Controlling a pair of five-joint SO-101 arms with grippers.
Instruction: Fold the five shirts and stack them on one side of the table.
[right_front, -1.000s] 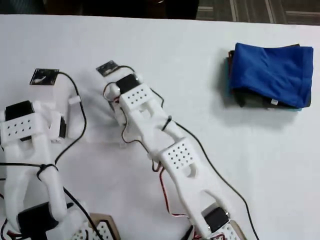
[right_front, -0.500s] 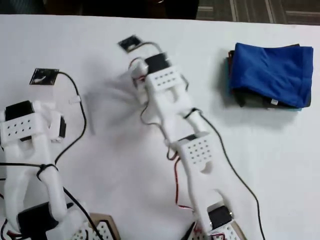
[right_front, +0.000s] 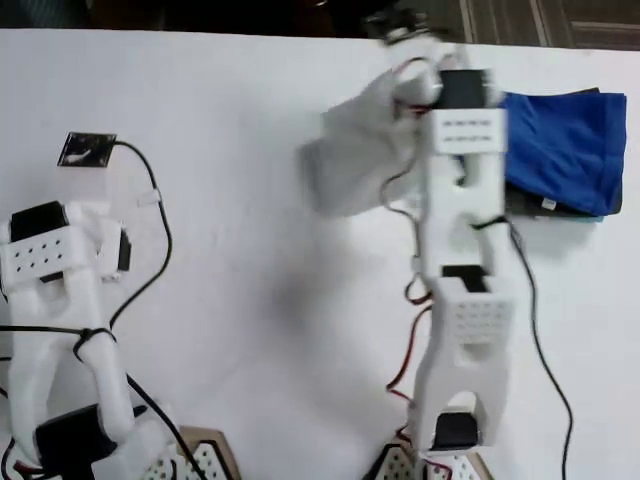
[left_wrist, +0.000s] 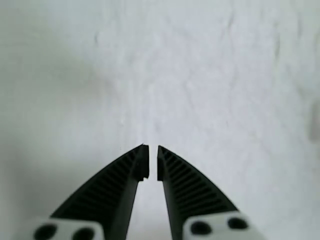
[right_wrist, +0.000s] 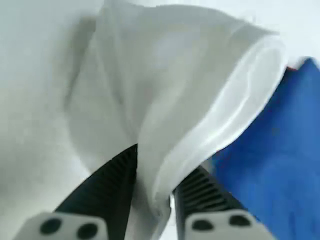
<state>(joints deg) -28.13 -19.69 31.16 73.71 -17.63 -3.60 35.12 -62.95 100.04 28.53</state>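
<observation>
1. My right end effector (right_wrist: 152, 187) is clamped on a white shirt (right_front: 355, 160), seemingly lifted, just beside the shirt stack (right_front: 560, 140) with blue on top.
2. My left end effector (left_wrist: 150, 162) is closed together over the desk (left_wrist: 225, 75).

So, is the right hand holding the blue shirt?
No, the right hand is shut on a white shirt, while the blue shirt lies free beside it.

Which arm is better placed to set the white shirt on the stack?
Right. The right hand grips the white shirt beside the blue-topped stack; the left hand is shut on nothing, far across the table.
</observation>
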